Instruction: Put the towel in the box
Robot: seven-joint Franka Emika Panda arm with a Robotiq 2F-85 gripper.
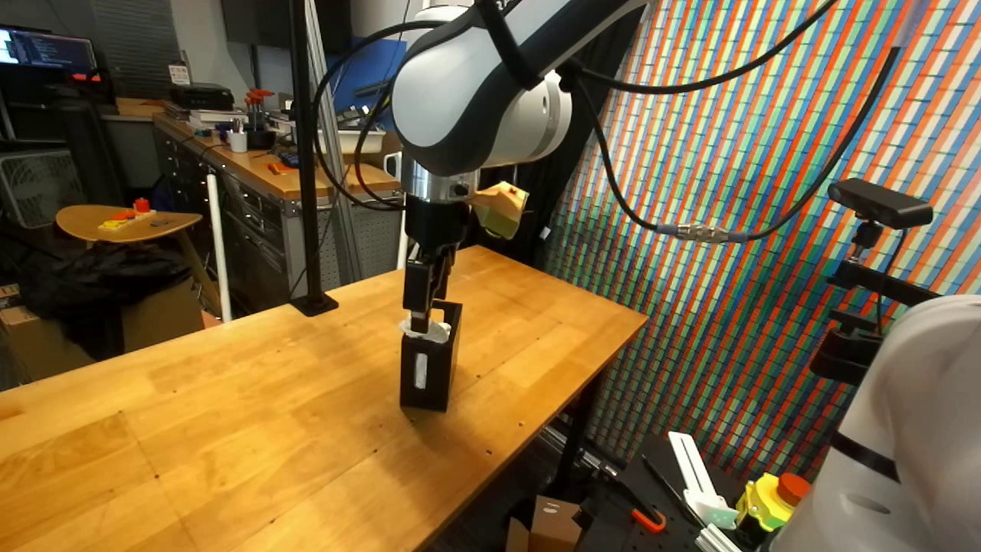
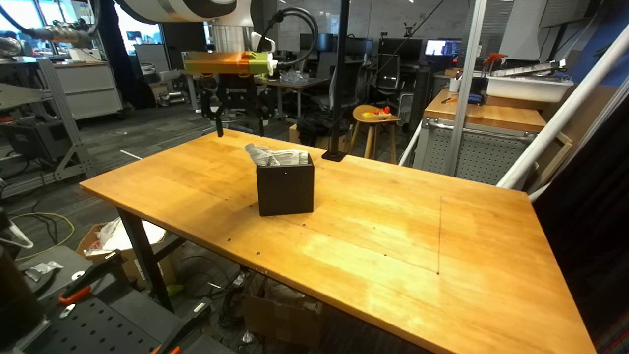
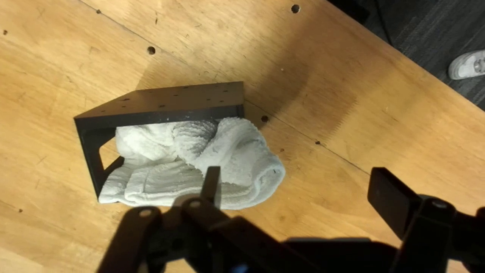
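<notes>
Hand (image 2: pixel 241 130), faintly lettered ROBOTIQ, spread wide; towel (image 2: pixel 282 158) in box (image 2: pixel 285 191).

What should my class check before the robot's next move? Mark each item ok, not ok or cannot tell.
1. Gripper open: ok, its jaws stand wide apart.
2. Gripper clear of the towel: ok, a gap shows in an exterior view.
3. Box upright on the table: ok.
4. Towel wholly inside the box: not ok, one end sticks out past the rim.
5. Towel reaching the box's floor: cannot tell, its folds hide it.
6. Nobody within reach: cannot tell; a shoe shows past the table's edge in the wrist view.
</notes>
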